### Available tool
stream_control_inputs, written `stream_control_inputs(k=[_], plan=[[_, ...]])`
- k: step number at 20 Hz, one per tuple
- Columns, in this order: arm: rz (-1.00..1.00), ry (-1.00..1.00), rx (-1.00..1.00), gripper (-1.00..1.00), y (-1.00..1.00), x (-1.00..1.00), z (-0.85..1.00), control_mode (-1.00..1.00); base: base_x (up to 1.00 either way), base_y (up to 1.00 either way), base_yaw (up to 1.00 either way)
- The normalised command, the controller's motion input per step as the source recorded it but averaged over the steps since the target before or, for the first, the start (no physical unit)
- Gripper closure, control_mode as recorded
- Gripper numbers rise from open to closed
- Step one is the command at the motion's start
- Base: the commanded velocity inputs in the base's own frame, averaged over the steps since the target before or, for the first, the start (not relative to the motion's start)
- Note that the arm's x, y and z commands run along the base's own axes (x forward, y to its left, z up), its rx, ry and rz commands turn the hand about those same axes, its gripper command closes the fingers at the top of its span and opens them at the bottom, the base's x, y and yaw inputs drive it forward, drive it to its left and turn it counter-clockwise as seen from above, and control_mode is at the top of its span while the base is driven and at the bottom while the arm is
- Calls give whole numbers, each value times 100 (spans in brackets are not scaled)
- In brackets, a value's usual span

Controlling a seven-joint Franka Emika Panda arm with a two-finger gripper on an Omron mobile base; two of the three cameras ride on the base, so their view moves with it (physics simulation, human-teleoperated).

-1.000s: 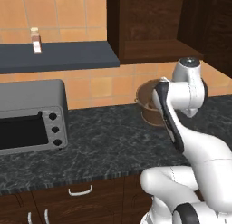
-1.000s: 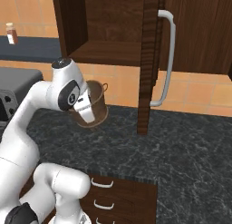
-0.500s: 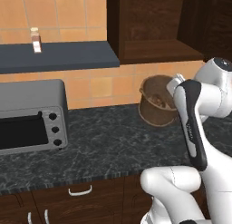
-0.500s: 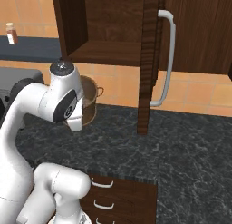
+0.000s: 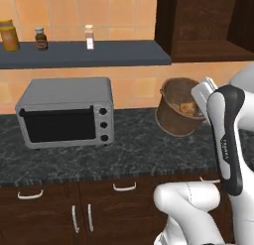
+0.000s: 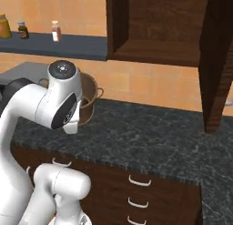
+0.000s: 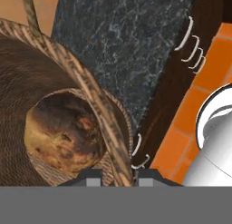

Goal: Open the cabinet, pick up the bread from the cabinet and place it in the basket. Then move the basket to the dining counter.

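The brown woven basket [image 5: 174,111] hangs tilted just above the black counter, and part of it peeks out behind my arm [image 6: 89,97]. My gripper [image 5: 202,96] is shut on its right rim; in the hand view the rim [image 7: 97,105] runs down between my fingertips [image 7: 118,175]. The bread [image 7: 61,136], a mottled light-brown roll, lies inside the basket [image 5: 187,108]. The dark wooden cabinet [image 6: 159,30] stands open, its door [image 6: 217,69] swung out to the right. The dining counter is out of view.
A grey toaster oven [image 5: 67,112] sits on the black speckled counter [image 6: 150,133] to the left of the basket. A wall shelf [image 5: 84,53] above it carries small jars. Dark drawers with curved handles [image 6: 139,181] run below the counter edge.
The whole picture has shifted right, so the base has moved; the toaster oven is now fully in the left view. The basket has stayed with my gripper rather than with the counter.
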Motion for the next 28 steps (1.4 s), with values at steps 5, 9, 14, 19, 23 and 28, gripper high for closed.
stream_control_inputs(k=[5,9,14,19,23,28], plan=[[0,0,0,100,0,0,0,100,0,100,56],[0,0,0,100,0,0,0,100,0,97,70],[0,0,0,100,0,0,0,100,1,53,87],[0,0,0,100,0,0,0,100,2,7,99],[0,0,0,100,0,0,0,100,0,0,100],[0,0,0,100,0,0,0,100,0,0,100]])
